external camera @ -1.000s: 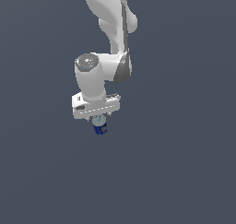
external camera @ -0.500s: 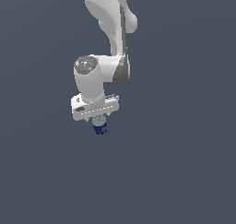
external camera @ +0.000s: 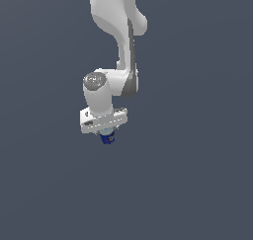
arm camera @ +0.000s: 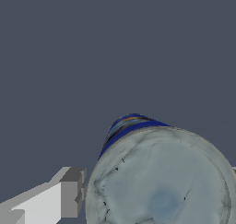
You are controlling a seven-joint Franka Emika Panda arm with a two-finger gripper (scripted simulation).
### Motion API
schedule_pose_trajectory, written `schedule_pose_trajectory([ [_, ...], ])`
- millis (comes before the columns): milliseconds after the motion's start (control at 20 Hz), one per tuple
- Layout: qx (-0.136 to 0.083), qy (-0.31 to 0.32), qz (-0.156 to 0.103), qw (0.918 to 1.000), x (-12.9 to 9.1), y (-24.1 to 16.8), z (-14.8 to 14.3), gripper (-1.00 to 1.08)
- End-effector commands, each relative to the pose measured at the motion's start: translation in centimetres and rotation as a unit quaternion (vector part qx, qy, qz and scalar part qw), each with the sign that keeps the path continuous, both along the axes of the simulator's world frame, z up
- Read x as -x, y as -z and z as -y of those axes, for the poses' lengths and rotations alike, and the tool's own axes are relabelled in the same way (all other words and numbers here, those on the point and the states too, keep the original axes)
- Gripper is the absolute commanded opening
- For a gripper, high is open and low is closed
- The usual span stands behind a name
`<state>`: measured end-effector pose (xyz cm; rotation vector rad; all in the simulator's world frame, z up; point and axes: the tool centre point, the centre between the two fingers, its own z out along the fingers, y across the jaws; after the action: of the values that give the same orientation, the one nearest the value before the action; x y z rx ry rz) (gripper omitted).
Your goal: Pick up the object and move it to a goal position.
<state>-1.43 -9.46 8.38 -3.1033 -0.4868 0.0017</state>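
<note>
The object, a small dark-blue can (external camera: 106,138) with a silvery-grey top, stands on the ground under the white hand of the arm in the exterior view. My gripper (external camera: 105,136) is open around it, and the can's blue part and some of its grey top show below the hand. In the wrist view the can's grey top (arm camera: 162,181) fills the near field, with its blue side (arm camera: 126,126) showing behind it. One grey-tipped finger (arm camera: 69,191) sits right beside the can; the other finger is hidden at the picture's edge.
Plain dark grey-blue ground fills both views. The white arm (external camera: 118,31) comes down from the top of the exterior view. No other objects or goal marker show.
The arm has moved slightly down in the exterior view. The can is not yet held.
</note>
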Motion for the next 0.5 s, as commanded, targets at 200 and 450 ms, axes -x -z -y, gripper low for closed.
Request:
schedule_pose_trajectory([
  [200,0.0,0.0,0.001,1.0,-0.13,0.96,0.05,-1.0],
  [450,0.0,0.0,0.001,1.0,-0.13,0.96,0.05,-1.0],
])
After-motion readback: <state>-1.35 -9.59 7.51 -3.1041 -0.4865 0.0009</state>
